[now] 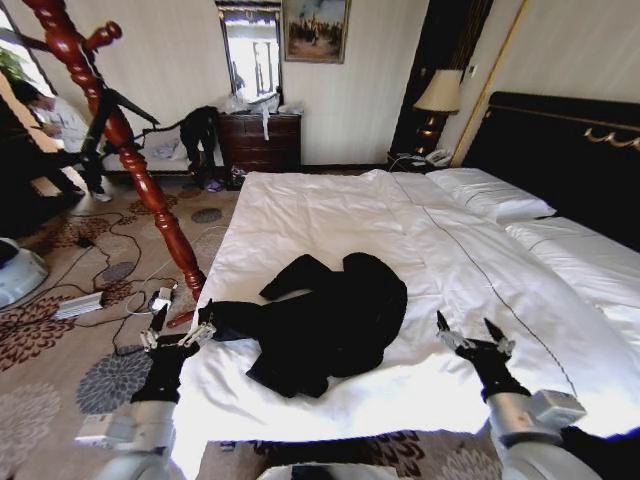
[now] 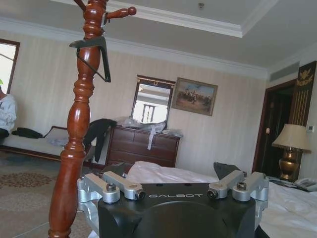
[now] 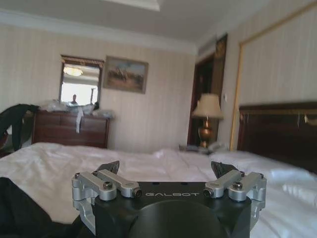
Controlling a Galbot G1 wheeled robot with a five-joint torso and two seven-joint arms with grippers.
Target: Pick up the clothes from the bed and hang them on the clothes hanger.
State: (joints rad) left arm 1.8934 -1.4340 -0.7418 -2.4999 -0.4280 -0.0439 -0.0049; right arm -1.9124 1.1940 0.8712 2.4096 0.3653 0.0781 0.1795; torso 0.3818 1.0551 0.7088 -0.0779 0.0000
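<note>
black coat [image 1: 335, 325] crumpled on white bed [image 1: 330, 215]

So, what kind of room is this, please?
Probably a hotel bedroom: a wide white bed with a tall black headboard, a lamp beside it, and a dresser under a mirror.

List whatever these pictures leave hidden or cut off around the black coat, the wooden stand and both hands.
- Black long-sleeved coat on the white-duveted bed: crumpled, so its collar and underside are folded away in the head view.
- Reddish-brown turned wooden coat stand: top pegs cut by the head view's edge; its base is hidden behind the duvet corner.
- Open left hand and open right hand: in the wrist views, each hand's own body hides what lies beneath it.
</note>
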